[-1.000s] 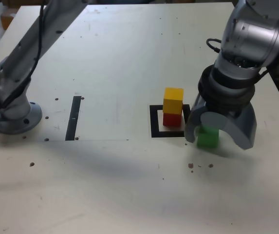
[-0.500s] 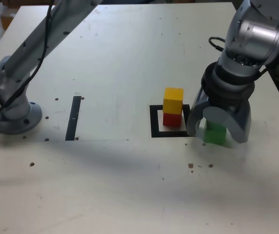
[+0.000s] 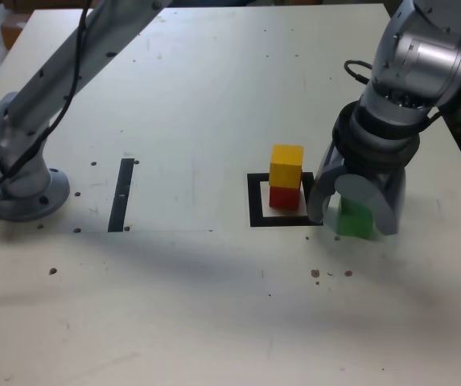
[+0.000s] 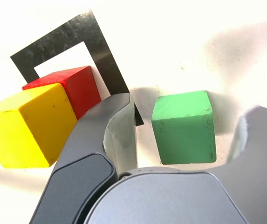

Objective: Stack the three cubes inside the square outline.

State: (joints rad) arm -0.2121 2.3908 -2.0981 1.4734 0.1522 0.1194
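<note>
A yellow cube (image 3: pixel 286 166) sits on a red cube (image 3: pixel 283 197) inside the black square outline (image 3: pixel 256 201). The green cube (image 3: pixel 356 224) rests on the table just outside the outline, on the exterior view's right. My gripper (image 3: pixel 349 215) is down over the green cube, one finger on each side. In the wrist view the green cube (image 4: pixel 183 126) lies between the fingers (image 4: pixel 119 126) with a narrow gap on both sides, so the gripper (image 4: pixel 184 122) is open. The yellow cube (image 4: pixel 26 123), the red cube (image 4: pixel 79 86) and the outline (image 4: pixel 103 51) lie beyond one finger.
A narrow black strip (image 3: pixel 121 194) lies on the table at the exterior view's left. The arm's base (image 3: pixel 21 189) is bolted near the left edge. Small dark specks (image 3: pixel 331 273) dot the table in front of the gripper.
The gripper has come down lower over the green cube and its fingers have drawn in towards it. The green cube has shifted slightly; the other cubes have not moved.
</note>
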